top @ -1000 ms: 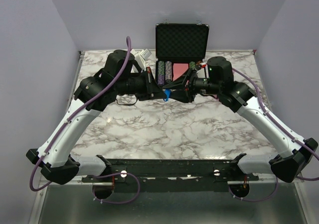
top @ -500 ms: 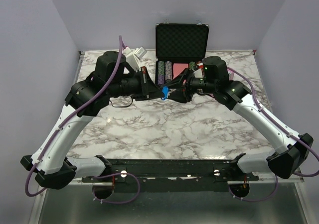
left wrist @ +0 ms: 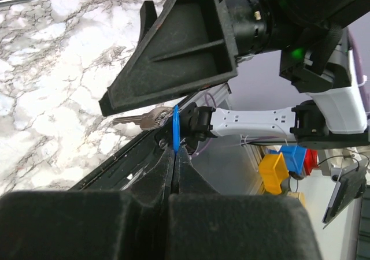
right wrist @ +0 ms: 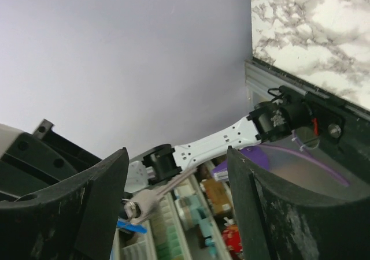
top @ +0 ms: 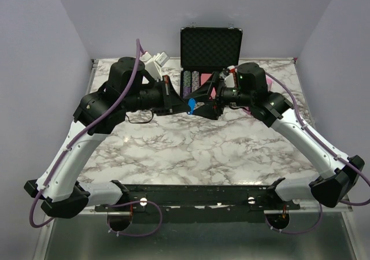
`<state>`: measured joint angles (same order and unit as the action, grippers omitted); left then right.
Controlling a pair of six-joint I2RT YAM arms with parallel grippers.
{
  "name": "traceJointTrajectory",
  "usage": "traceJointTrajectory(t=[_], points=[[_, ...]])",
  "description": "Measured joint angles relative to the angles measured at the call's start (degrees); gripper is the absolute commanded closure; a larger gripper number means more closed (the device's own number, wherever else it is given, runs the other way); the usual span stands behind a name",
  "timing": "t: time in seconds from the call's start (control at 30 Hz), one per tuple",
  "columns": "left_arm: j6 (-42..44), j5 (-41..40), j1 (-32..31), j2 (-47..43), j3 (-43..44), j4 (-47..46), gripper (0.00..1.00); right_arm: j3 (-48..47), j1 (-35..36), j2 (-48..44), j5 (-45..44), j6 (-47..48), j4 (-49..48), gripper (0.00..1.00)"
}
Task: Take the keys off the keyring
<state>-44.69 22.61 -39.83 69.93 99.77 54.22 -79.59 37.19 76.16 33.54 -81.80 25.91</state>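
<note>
My left gripper [top: 186, 105] is shut on the edge of the blue oval key piece [top: 191, 104], held in the air above the table's middle back. In the left wrist view the fingers [left wrist: 165, 167] pinch the blue piece [left wrist: 175, 127], and a silver key [left wrist: 141, 120] hangs beside it. My right gripper [top: 200, 102] is open, facing the left one, with one finger [left wrist: 179, 46] just over the key. In the right wrist view the silver key [right wrist: 159, 192] lies between the open gripper [right wrist: 178, 156], joined to the small keyring [right wrist: 128, 210] and the blue piece [right wrist: 130, 226].
An open black chip case [top: 210, 45] with several stacks of chips [top: 192, 82] stands at the back centre. A pink wedge [top: 222, 77] lies by it. A thin black loop [top: 139, 119] lies under the left arm.
The left gripper has risen a little with the grippers still tip to tip. The blue piece has stayed in the left gripper. The right gripper has stayed open.
</note>
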Motion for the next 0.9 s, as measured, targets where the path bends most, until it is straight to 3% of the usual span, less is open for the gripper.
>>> traceJointTrajectory(t=[0.27,0.5,0.7,0.9], points=[[-3.3,-0.1,0.0,4.7,12.0,5.7,1.00,-0.2,0.0,-0.2,-1.5,14.9,-3.6,0.14],[-9.1,0.0,0.0,9.4,22.4,11.5,1.00,0.9,0.0,-5.9,-9.2,27.1,-10.1,0.13],[-15.4,1.0,0.0,8.8,22.6,11.1,1.00,8.7,0.0,-16.6,-14.8,34.6,-22.6,0.13],[-20.9,2.8,0.0,7.5,20.5,7.8,1.00,11.3,0.0,-17.7,-12.0,41.3,-31.5,0.16]])
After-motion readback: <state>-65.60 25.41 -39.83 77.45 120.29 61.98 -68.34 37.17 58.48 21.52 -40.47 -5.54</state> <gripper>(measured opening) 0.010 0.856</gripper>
